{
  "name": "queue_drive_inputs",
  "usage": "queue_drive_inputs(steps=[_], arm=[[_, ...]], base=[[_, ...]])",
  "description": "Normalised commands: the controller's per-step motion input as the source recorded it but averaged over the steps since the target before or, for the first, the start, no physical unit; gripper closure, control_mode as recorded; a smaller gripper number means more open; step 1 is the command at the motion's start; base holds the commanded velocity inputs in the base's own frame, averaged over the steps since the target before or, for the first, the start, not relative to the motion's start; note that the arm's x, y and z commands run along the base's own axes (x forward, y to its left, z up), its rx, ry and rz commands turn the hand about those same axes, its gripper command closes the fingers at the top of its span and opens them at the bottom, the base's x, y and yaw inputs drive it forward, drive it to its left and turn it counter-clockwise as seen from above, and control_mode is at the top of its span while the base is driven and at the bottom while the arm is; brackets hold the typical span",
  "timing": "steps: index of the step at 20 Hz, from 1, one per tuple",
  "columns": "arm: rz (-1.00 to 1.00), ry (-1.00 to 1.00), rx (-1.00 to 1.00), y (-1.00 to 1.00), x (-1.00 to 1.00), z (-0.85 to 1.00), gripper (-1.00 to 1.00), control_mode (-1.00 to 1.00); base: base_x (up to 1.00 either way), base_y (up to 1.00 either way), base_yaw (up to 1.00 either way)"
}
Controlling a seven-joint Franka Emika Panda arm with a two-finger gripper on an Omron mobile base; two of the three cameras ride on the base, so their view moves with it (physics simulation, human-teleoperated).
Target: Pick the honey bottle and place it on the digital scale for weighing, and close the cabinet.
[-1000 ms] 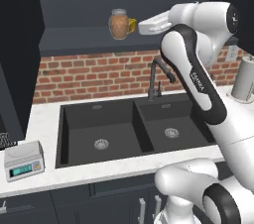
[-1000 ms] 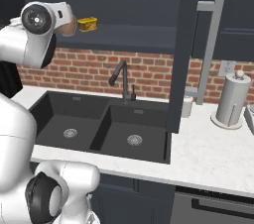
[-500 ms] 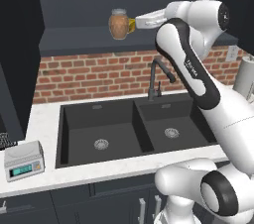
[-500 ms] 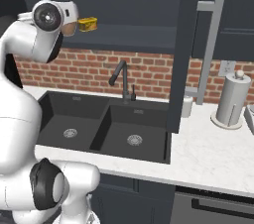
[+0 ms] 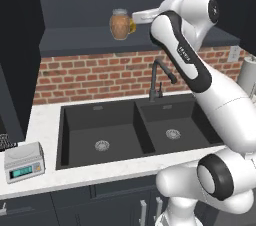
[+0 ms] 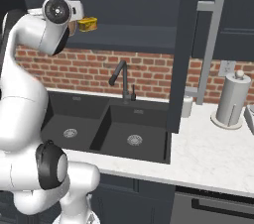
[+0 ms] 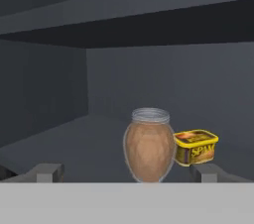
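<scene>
The honey bottle (image 5: 119, 24), an amber jar with a pale lid, stands upright on the shelf of the open cabinet (image 5: 75, 37). In the hand view the honey bottle (image 7: 149, 144) is straight ahead, just beyond the fingertips (image 7: 48, 172). My gripper (image 7: 128, 174) is open, its tips spread wider than the jar and touching nothing. From the left base view the gripper (image 5: 132, 20) reaches in from the jar's right. The cabinet door (image 6: 184, 49) hangs open with its long silver handle (image 6: 208, 49). The digital scale (image 5: 22, 162) sits on the counter at the far left.
A yellow tin (image 7: 196, 147) stands right beside the jar, slightly behind it. Below the shelf are a double black sink (image 5: 135, 130) and a black faucet (image 5: 159, 77) against the brick wall. A paper towel holder (image 6: 232, 100) stands on the right counter.
The arm has pushed the hand further left into the cabinet, closing the gap to the honey bottle. The jar, tin and scale have not moved.
</scene>
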Motion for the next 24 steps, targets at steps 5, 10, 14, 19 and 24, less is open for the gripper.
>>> queue_drive_inputs(steps=[5,10,14,19,24], arm=[[0.00,0.04,0.00,0.00,0.40,0.00,-1.00,-1.00],[0.00,0.06,0.00,0.01,0.41,0.00,-1.00,-1.00],[0.00,0.03,0.00,0.05,0.42,0.00,-1.00,-1.00],[0.00,0.03,-0.01,0.09,0.38,0.00,-1.00,-1.00],[0.00,0.02,0.00,0.21,0.26,0.00,-1.00,-1.00]], base=[[0.00,0.00,0.00],[0.00,0.00,0.00],[0.00,0.00,0.00],[0.00,0.00,0.00],[0.00,0.00,0.00]])
